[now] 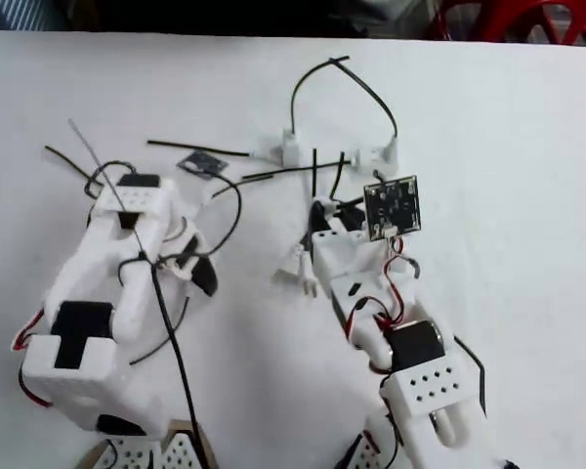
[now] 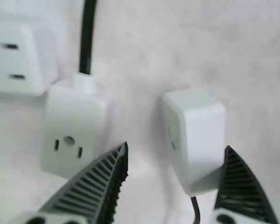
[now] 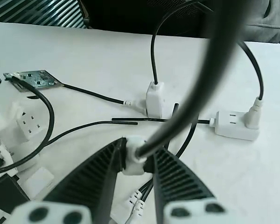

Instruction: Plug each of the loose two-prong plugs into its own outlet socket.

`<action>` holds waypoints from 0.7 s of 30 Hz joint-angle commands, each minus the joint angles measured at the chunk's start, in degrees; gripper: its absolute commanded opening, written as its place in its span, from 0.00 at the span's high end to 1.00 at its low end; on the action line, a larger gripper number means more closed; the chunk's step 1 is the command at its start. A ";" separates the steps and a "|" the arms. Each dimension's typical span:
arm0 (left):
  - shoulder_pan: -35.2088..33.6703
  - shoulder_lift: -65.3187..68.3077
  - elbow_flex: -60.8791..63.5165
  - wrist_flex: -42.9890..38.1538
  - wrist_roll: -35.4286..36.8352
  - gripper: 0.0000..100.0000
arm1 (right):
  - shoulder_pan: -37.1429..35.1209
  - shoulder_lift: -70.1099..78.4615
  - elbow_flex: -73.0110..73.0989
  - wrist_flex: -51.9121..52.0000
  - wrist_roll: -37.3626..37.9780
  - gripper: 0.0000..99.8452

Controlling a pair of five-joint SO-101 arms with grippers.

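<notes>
The right claw (image 3: 139, 150) is clenched on a small white two-prong plug (image 3: 132, 164). The plug's thick black cable (image 3: 191, 102) arches up over the claw, and its prongs are hidden. The left claw (image 2: 176, 148) stands released around a white cube-shaped block (image 2: 196, 126), just beside a white three-hole socket (image 2: 70, 135).

Farther off, toward the far edge of the white counter (image 1: 508, 117), lie a single white socket block (image 3: 154, 100) and, near it, a longer white socket strip (image 3: 231, 125) with a cord already at one end.

The step in hand looks like carrying the held plug to a free socket. To do it well, line the prongs up with the slots before pushing, then press straight in. These light sockets would likely slide, so bracing one with the left claw should help.
</notes>
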 commanded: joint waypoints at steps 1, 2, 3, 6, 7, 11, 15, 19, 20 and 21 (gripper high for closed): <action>-3.03 -0.31 -4.84 0.70 -0.62 0.70 | 0.40 -1.10 -0.53 -1.10 0.09 0.98; -3.56 -0.31 -5.45 0.70 -0.62 0.69 | 0.40 -1.10 -0.53 -1.10 0.09 0.98; -4.09 -0.31 -5.98 0.70 -0.62 0.69 | 0.40 -1.10 -0.53 -1.10 0.09 0.98; -5.67 0.04 -7.30 0.26 -0.70 0.69 | 0.40 -1.10 -0.53 -1.10 0.09 0.98; -6.20 0.13 -7.47 0.26 -1.41 0.69 | 0.40 -1.10 -0.53 -1.10 0.09 0.98; -8.57 0.04 -7.47 -0.18 -4.84 0.69 | 0.40 -1.10 -0.53 -1.10 0.09 0.98; -10.77 -0.22 -7.47 -0.97 -6.33 0.69 | 0.40 -1.10 -0.53 -1.10 0.09 0.98; -10.95 -0.40 -7.56 -0.88 -7.03 0.70 | 0.40 -1.10 -0.53 -1.10 0.09 0.98; -10.95 -0.48 -8.18 -0.79 -7.03 0.70 | 0.40 -1.10 -0.53 -1.10 0.09 0.98; -10.95 -0.40 -8.97 -0.53 -7.03 0.70 | 0.40 -1.10 -0.53 -1.10 0.09 0.98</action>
